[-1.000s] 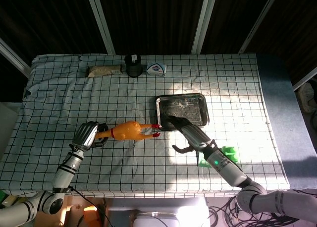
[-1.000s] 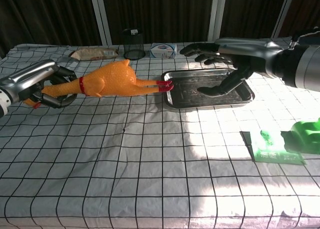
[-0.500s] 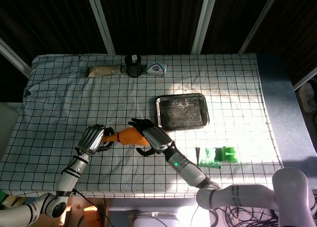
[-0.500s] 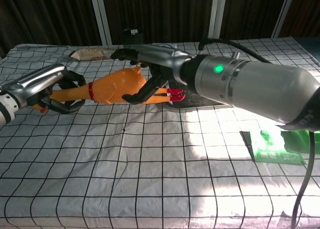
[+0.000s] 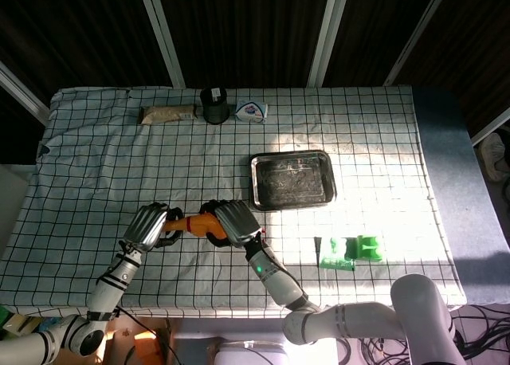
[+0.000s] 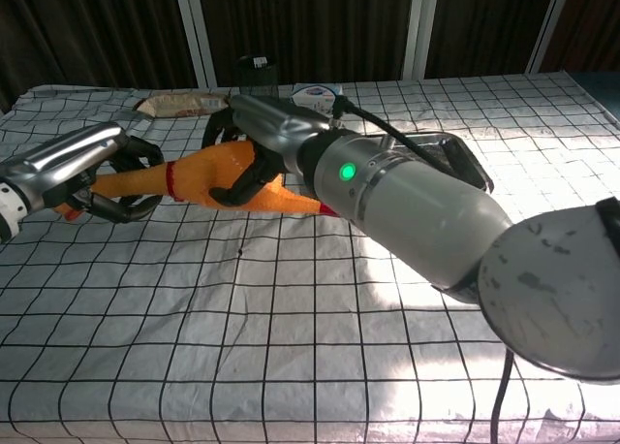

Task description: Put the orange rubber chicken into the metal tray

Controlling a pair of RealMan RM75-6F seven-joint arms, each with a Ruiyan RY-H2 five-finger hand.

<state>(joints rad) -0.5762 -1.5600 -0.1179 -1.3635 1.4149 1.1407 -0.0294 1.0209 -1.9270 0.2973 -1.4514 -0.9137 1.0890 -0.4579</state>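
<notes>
The orange rubber chicken (image 5: pixel 194 221) (image 6: pixel 194 176) hangs level just above the checked cloth, left of the metal tray (image 5: pixel 253 182). My left hand (image 5: pixel 147 225) (image 6: pixel 89 167) grips its head and neck end. My right hand (image 5: pixel 231 221) (image 6: pixel 258 136) curls around its body from above, and the red feet poke out under that forearm. The tray is empty in the head view. In the chest view my right forearm hides most of the tray (image 6: pixel 467 159).
A black cup (image 5: pixel 213 106), a tan packet (image 5: pixel 168 114) and a white packet (image 5: pixel 252 110) line the far edge. A green object (image 5: pixel 351 252) lies on the cloth right of my right arm, below the tray.
My right hand swung left from over the tray to the chicken and has closed around its body. My left hand kept its hold on the neck and shifted slightly right.
</notes>
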